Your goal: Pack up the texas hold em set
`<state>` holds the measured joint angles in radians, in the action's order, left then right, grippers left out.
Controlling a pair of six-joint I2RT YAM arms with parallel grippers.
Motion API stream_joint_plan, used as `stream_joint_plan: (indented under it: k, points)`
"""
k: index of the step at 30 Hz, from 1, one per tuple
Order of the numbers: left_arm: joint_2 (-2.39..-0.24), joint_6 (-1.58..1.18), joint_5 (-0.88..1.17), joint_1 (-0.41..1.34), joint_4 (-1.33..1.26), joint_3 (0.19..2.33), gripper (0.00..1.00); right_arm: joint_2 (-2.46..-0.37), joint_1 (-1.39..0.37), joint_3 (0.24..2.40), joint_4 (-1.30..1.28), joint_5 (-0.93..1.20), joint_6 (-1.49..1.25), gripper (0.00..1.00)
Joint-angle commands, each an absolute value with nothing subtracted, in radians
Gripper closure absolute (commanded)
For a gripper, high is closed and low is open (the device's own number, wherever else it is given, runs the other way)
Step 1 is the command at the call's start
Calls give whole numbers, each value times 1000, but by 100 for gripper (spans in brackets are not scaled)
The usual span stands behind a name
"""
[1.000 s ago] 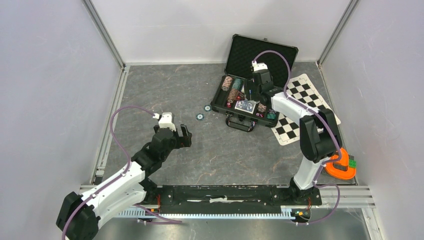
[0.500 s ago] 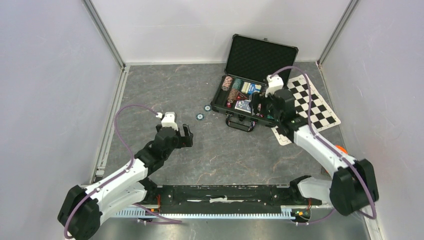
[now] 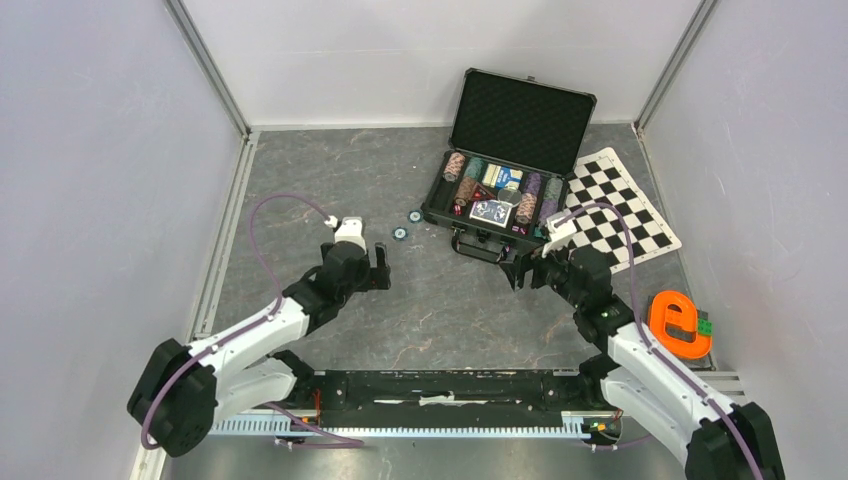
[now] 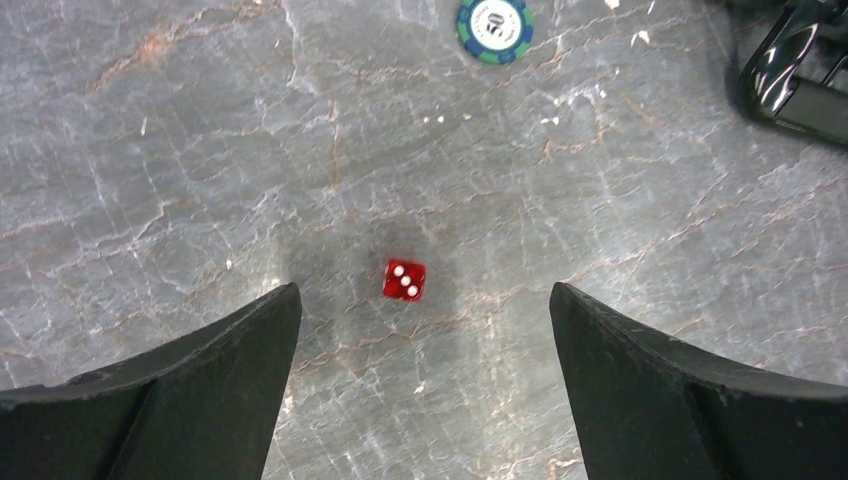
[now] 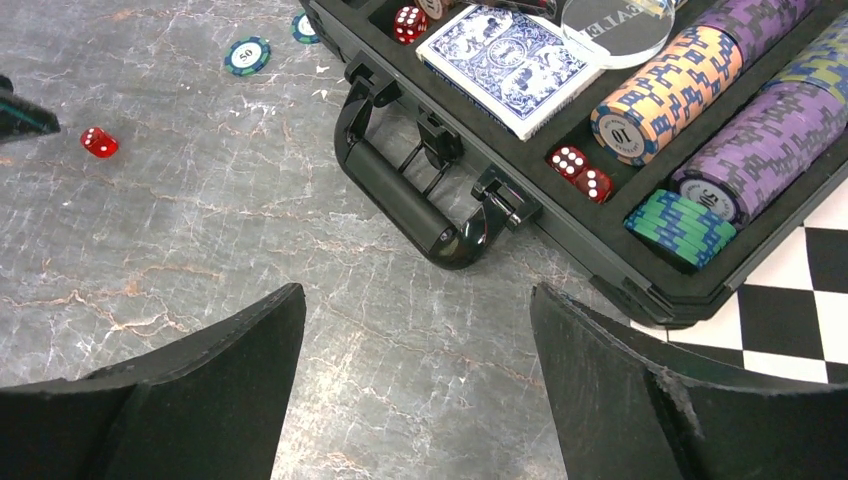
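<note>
Red die (image 4: 404, 280) sits between your left fingers (image 4: 200, 400), spread wide and empty, level with their tips on the counter (image 4: 600, 150). Beyond it lies a loose chip (image 4: 495, 28). Your right fingers (image 5: 180, 400), also apart and empty, hang farther off by the handle of the case (image 5: 590, 250).

Grey table (image 3: 300, 170) carries case (image 3: 520, 115), mat (image 3: 620, 200), two chips (image 3: 399, 233), die (image 4: 404, 280), orange ring (image 3: 678, 325).

On the right wrist feed the case (image 5: 615, 265) runs off the top and right edges, cutting a clear disc (image 5: 615, 25) whose lettering I can't read whole. The left wrist feed clips a glossy black handle (image 4: 795, 80) at its top-right corner, probably the case's.
</note>
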<state>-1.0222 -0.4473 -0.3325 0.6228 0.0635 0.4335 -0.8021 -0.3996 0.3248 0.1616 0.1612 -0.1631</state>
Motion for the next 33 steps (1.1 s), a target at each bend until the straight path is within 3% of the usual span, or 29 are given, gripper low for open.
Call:
stream_joint_plan:
  k: [1,11,21,26,33]
  points:
    - [-1089,-450,-325,619,110,554,0,-735,-402,264,237,166,-159,11]
    - [-1255,-492,-310,598,139,707,0,-722,-402,268,218,192,-169,11]
    - [-1378,-519,-154,472,169,840,0,-703,-402,274,205,179,-166,11]
    - [-1532,-452,-153,468,194,969,1,-722,-402,275,217,211,-176,11]
    - [-1776,-374,-171,469,254,1172,9,-729,-402,279,212,210,-175,11]
